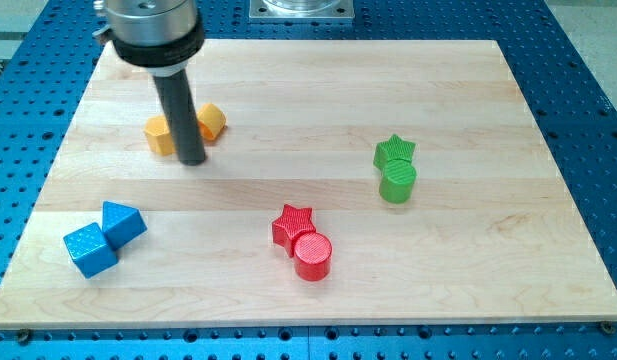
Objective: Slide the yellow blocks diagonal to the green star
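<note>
Near the board's point(548, 200) top-left corner, my tip point(191, 160) is just in front of two yellow blocks point(160, 135) point(212, 122); it is a bare rod with nothing to open or close. The green star point(395, 150) sits toward the right edge, touching a green cylinder point(398, 183). No writing shows

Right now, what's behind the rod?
Two yellow blocks: one shows at the rod's left, one at its right. The rod covers their inner sides, so whether they touch is hidden. My tip sits just below them.
</note>
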### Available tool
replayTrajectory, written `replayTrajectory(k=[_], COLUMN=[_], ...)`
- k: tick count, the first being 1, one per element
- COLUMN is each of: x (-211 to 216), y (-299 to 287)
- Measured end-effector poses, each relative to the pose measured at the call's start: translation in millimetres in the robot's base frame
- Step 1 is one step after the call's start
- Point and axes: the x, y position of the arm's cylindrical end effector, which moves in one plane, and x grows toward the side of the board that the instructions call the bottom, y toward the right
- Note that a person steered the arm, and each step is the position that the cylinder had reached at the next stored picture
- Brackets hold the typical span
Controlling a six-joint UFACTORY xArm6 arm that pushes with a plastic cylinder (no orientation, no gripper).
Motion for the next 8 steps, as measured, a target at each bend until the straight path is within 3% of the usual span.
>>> replayTrajectory(k=[2, 3, 4, 5, 6, 8], x=[-4, -57, -61, -57, -9, -65], y=[-93, -62, 40, 29, -5, 134])
